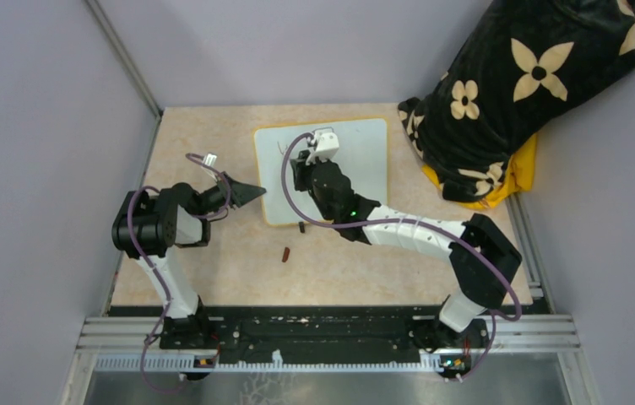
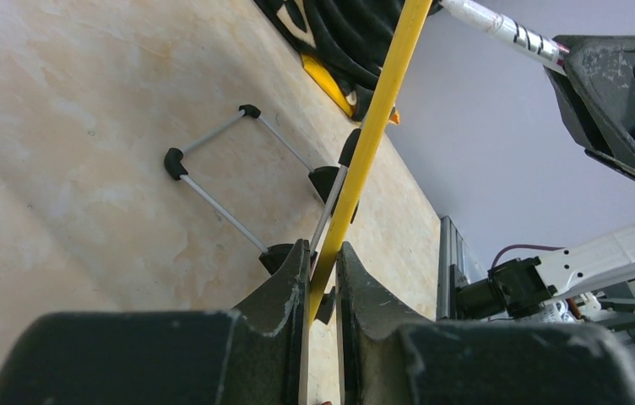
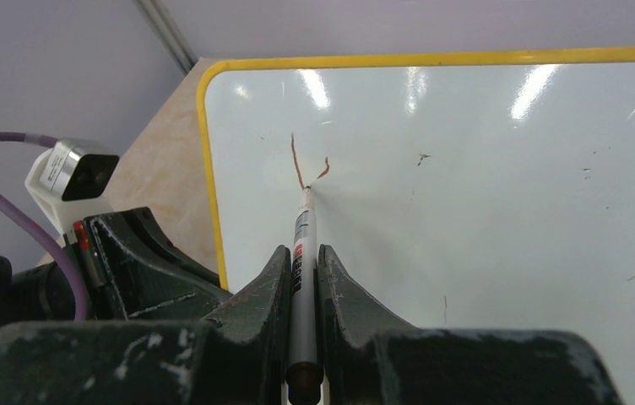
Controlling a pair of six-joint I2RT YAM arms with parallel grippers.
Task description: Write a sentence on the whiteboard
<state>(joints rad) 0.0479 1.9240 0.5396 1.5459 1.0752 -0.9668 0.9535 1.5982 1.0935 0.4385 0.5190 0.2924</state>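
The whiteboard (image 1: 360,164) is propped up on the beige table, glossy white with a thin yellow frame. My left gripper (image 1: 258,192) is shut on its left edge; in the left wrist view the yellow frame (image 2: 379,118) runs edge-on between the jaws of the left gripper (image 2: 322,274), and the wire stand (image 2: 213,181) with black feet shows beneath the board. My right gripper (image 3: 301,251) is shut on a silver marker (image 3: 303,221), whose tip touches the whiteboard (image 3: 483,211) near its top left corner. Of the sentence, a short reddish-brown forked stroke (image 3: 299,164) shows there.
A small reddish cap (image 1: 286,254) lies on the table in front of the board, with a small black piece (image 1: 301,226) near it. A black flower-patterned cloth over something yellow (image 1: 517,93) fills the back right. Grey walls enclose the table; a metal rail (image 1: 331,333) runs along the near edge.
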